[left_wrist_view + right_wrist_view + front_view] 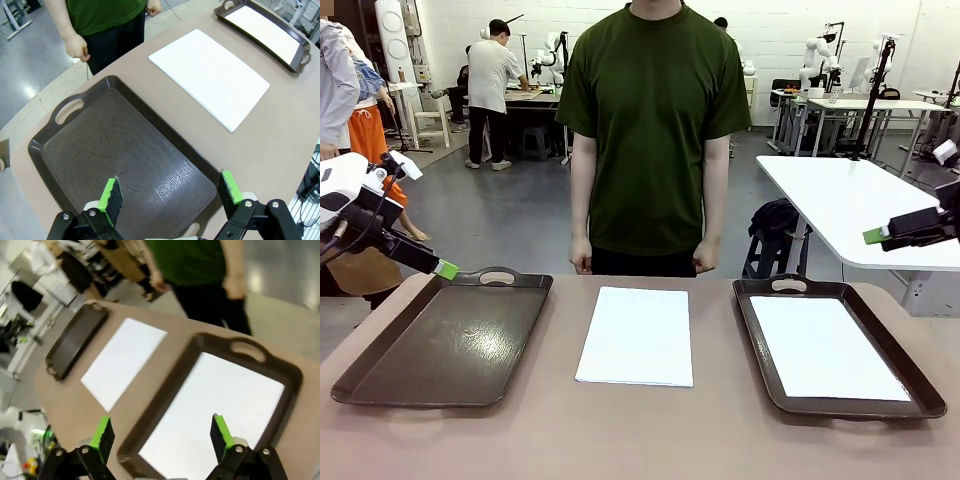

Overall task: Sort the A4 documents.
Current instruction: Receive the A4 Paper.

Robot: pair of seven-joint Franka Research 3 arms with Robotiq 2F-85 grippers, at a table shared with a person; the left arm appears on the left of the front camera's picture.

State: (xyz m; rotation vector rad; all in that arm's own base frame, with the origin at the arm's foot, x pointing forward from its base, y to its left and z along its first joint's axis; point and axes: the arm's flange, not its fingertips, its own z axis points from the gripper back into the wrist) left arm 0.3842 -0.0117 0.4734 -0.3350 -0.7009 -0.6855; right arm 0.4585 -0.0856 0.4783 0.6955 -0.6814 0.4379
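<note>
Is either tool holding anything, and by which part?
Nothing is held: left tool and right tool both stand open, clear of the A4 documents.

Left gripper [446,269] angled down from the left side, jaws wide apart, empty, right gripper [873,236] held level at the right side, pointing inward, jaws equally spread, gripping nothing

- left tray [445,345], by the left edge of the table [640,440]: dark brown, kinda glossy, with a faint wood-grain pattern
- right tray [753,340], by the right edge: same dark brown
- A4 sheet [825,345] in the right tray: plain white, no print that I can make out
- A4 stack [637,335] mid-table: plain white too
- table top: dull pinkish tan, no pattern
- left gripper [170,186]: black, with bright green pads [109,194]
- right gripper [161,424]: same black and green combo
- person's t-shirt [655,120] at the far edge: plain dark green
</note>
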